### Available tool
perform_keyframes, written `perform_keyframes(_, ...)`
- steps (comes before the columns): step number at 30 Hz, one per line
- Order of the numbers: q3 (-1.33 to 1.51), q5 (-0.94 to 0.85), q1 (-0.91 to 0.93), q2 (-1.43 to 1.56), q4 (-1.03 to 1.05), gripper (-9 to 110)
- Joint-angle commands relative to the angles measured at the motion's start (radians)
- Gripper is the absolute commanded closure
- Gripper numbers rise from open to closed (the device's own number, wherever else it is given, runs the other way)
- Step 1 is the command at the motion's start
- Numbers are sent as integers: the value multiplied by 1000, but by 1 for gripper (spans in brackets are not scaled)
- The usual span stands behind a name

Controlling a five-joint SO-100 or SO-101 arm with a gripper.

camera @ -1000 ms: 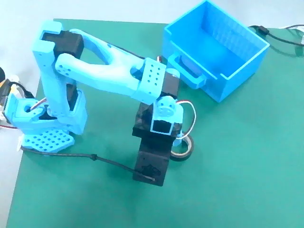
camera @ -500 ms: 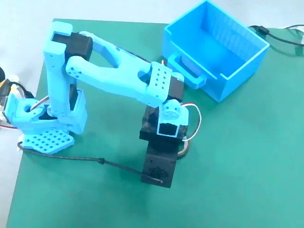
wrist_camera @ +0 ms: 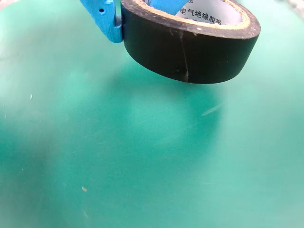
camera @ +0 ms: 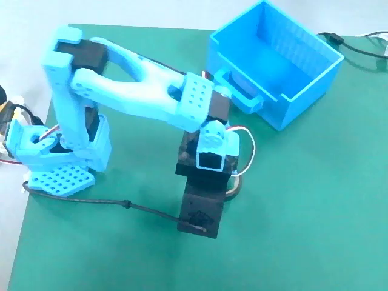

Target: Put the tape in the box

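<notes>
my end effector (wrist_camera: 142, 12) pinches the tape (wrist_camera: 190, 47) by its wall, one blue finger (wrist_camera: 107, 21) outside, at the top of the wrist view, off the green counter (wrist_camera: 142, 166). it looks light, stiff and a bit slick. in the fixed view my arm hides most of it. the box (camera: 303, 91) waits at upper right.

Lower right of fixed view: bare green tabletop (camera: 303, 230), open for passage.
Upper right: the box (camera: 276, 63) stands open-topped; its near wall and loop handle face the arm.
Centre: the arm's black wrist block covers most of the tape (camera: 233, 189).
Lower left: a black cable (camera: 91, 200) trails across the mat.
Wrist view: clear mat beneath the lifted tape (wrist_camera: 190, 50).
</notes>
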Motion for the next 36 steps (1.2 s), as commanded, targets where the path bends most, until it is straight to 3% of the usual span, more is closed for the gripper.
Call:
perform_keyframes(1, -63, -20, 12, 192, 51, 102)
perform_keyframes(9, -416, -15, -32, 245, 270, 102)
perform_keyframes(19, -982, 49, -265, 2, 422, 102)
perform_keyframes(26, -1164, 124, -448, -179, 413, 102)
perform_keyframes(36, -1164, 140, -604, -301, 310, 102)
